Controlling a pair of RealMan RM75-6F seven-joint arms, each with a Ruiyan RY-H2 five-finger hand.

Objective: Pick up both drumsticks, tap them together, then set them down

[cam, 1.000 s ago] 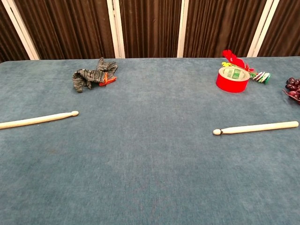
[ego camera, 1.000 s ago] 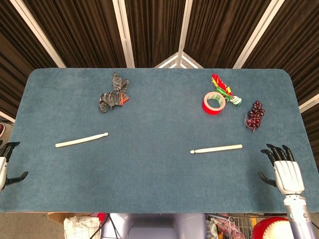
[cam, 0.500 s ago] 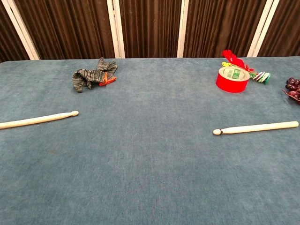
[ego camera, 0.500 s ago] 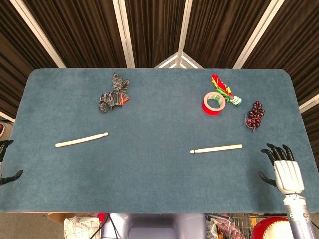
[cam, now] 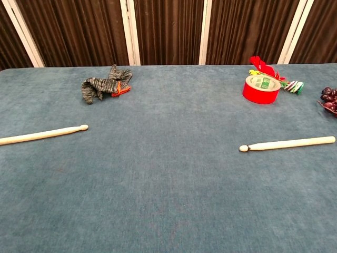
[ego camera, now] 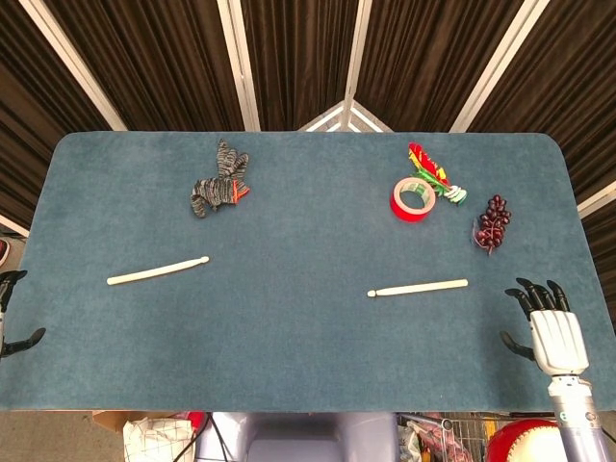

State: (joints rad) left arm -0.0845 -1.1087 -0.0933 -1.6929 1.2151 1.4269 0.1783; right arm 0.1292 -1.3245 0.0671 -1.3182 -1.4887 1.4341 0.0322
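Two drumsticks, left drumstick (ego camera: pixel 157 269) and right drumstick (ego camera: pixel 418 287), lie apart on the table (ego camera: pixel 308 337), one nearer each empty hand: right hand (ego camera: pixel 549 332) fingers spread, left hand (ego camera: pixel 12 316) fingers apart at the frame edge.

It looks like a robot test lab or studio. A worktop (ego camera: pixel 308 366) covered in blue felt stands before dark pleated curtains (cam: pixel 168 31) split by white posts (cam: pixel 128 31), with unrelated props laid apart: tape (ego camera: pixel 412 199), a knitted glove (ego camera: pixel 218 186), plastic grapes (ego camera: pixel 493 223).

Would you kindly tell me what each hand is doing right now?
Left hand: mostly out of frame, fingers apart, holding nothing.
Right hand: open, holding nothing.
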